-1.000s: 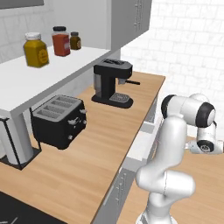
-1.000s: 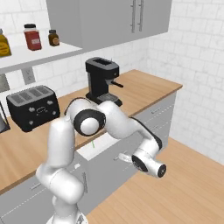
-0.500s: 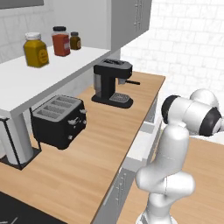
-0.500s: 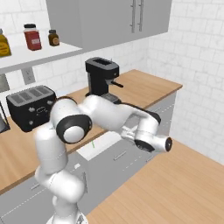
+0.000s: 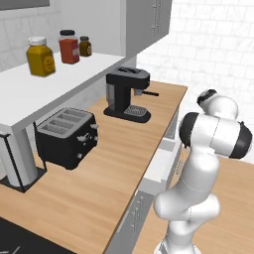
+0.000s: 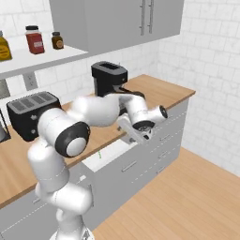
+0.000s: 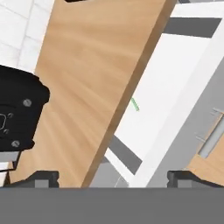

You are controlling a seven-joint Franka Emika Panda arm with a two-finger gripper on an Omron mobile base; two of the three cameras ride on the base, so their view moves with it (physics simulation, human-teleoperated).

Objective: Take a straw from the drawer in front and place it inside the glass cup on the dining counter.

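Now the jaws (image 7: 112,177) are spread wide with nothing in them, up above the open drawer (image 7: 175,83). Down inside, the little green straw (image 7: 135,104) lies flat, near the wooden tabletop (image 7: 92,74).

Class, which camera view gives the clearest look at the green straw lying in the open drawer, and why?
The hand view: it looks down into the drawer, where the straw lies on the pale floor, partly hidden by the tabletop's edge. The right base view shows the straw as a tiny green sliver. In the left base view I cannot make it out.
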